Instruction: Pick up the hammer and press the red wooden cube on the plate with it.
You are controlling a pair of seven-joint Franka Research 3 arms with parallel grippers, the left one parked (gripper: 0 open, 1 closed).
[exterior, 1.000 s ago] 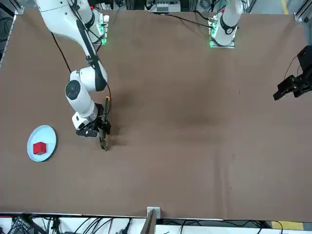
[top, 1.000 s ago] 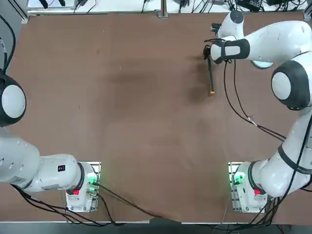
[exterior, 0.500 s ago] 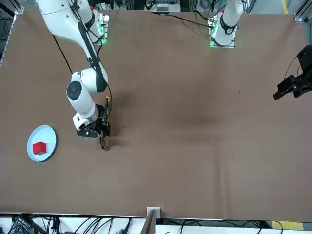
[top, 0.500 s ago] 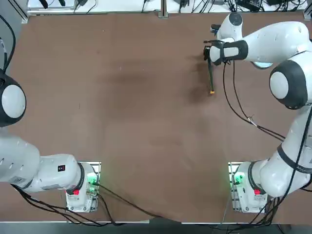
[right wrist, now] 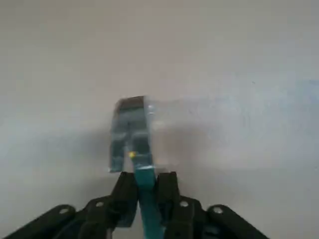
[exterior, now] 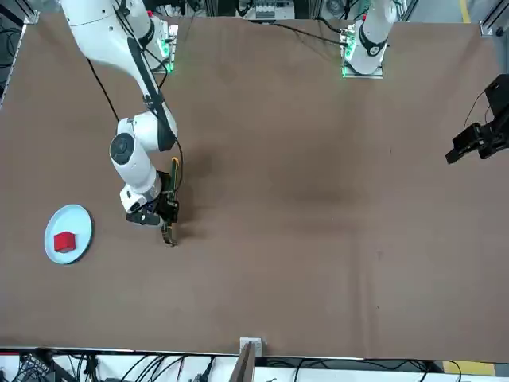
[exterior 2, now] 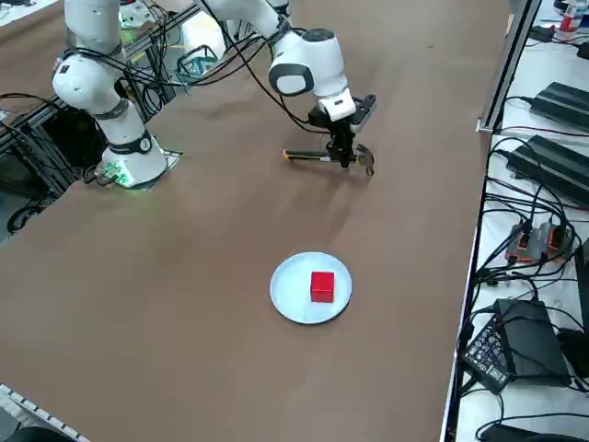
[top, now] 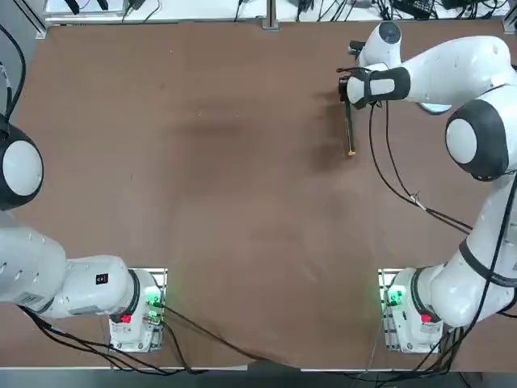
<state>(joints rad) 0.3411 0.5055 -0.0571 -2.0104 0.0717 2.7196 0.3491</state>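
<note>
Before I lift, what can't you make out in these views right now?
- Top view: the plate is almost wholly hidden under the right arm; the red wooden cube is not visible there.
- Top view: the hammer head and the right gripper fingertips are covered by the wrist.
- Right wrist view: the hammer head is blurred; plate and cube are out of frame.
- Front view: the grip point is too small to judge.

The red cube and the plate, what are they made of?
The red wooden cube looks like painted wood: flat matte red faces, crisp edges. The plate looks like smooth plastic or glazed ceramic, pale and even; which one can't be told.
</note>
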